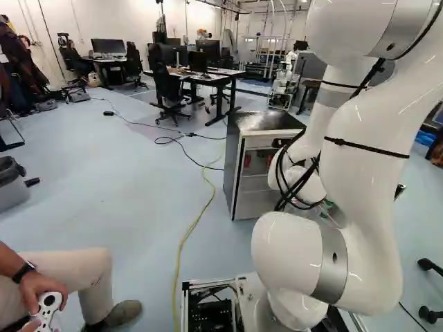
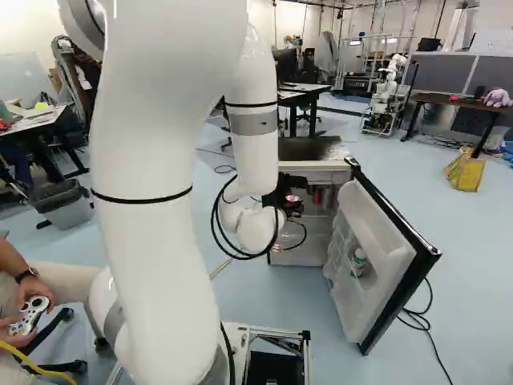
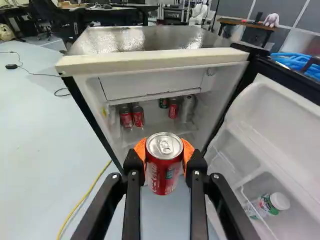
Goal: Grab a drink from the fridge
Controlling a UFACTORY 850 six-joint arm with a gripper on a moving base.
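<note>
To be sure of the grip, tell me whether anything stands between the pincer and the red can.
Nothing visible does: the pincer is shut on the red can, with its orange pads against both sides.

Four red cans [image 3: 164, 172] were in sight, three of them in the fridge [image 3: 155, 62], with one green can [image 3: 163, 103] and one greyish container [image 3: 187, 108]. There was one fridge, one door [image 3: 270, 130], one bottle [image 3: 270, 204], one bin [image 2: 66, 210], one yellow bag [image 2: 465, 172] and another robot [image 2: 386, 95].
</note>
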